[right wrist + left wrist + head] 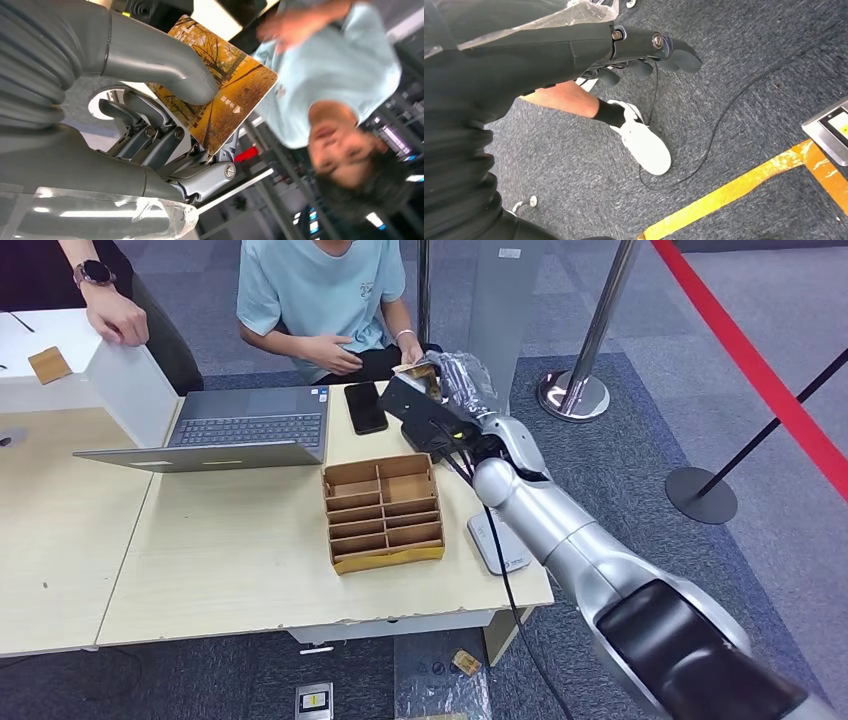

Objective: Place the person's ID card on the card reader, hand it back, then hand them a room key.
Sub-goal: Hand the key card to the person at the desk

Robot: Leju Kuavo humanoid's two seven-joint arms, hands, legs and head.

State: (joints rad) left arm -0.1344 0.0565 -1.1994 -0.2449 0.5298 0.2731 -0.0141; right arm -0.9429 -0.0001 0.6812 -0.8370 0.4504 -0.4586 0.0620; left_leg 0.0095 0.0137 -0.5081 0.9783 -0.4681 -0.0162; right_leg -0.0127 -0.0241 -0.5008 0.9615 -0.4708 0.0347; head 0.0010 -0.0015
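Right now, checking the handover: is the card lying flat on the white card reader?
No. The right robot hand pinches the card in the air, held out toward the seated person.

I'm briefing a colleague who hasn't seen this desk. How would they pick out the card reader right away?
Start at the pale wooden table and find the brown cardboard organizer with its compartments near the middle. The card reader is the flat white slab lying just to the right of it, at the table's right edge, partly hidden under the robot's silver right arm. Unlike the laptop and black phone farther back, it is small, white and plain.
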